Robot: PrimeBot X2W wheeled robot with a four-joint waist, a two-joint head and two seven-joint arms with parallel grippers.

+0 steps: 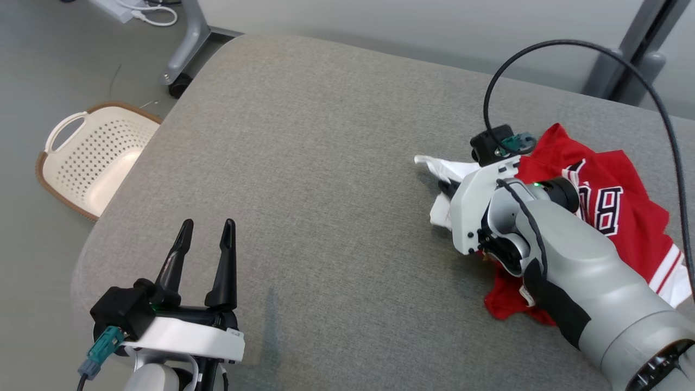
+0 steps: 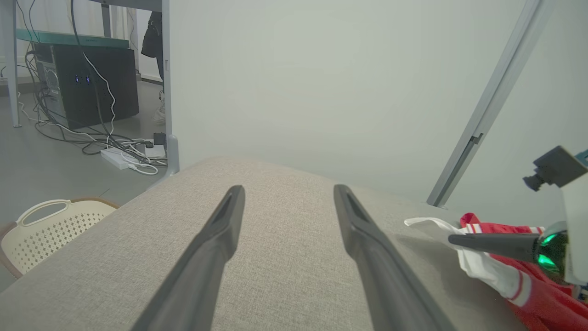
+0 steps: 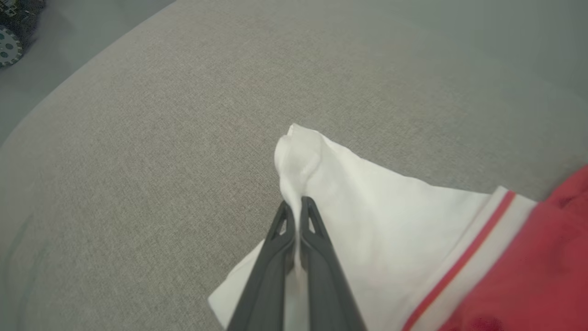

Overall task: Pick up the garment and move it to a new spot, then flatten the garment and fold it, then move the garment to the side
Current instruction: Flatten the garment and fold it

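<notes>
On grey table (image 1: 326,190): right gripper (image 3: 297,203) clamped on garment (image 1: 630,217) sleeve; left gripper (image 1: 208,227) spread, empty; basket (image 1: 92,157) on floor (image 1: 32,81).

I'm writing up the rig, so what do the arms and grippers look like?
The left gripper and right gripper have long dark tapered fingers on white housings. Grey right forearm, looping black cable, teal connector at the left wrist.

On the table (image 1: 326,190), far right, lies the garment (image 1: 613,206) — right gripper (image 3: 297,202) at its left edge. Near left — left gripper (image 1: 208,224). The basket (image 1: 92,157) sits on the floor, left of the table.
</notes>
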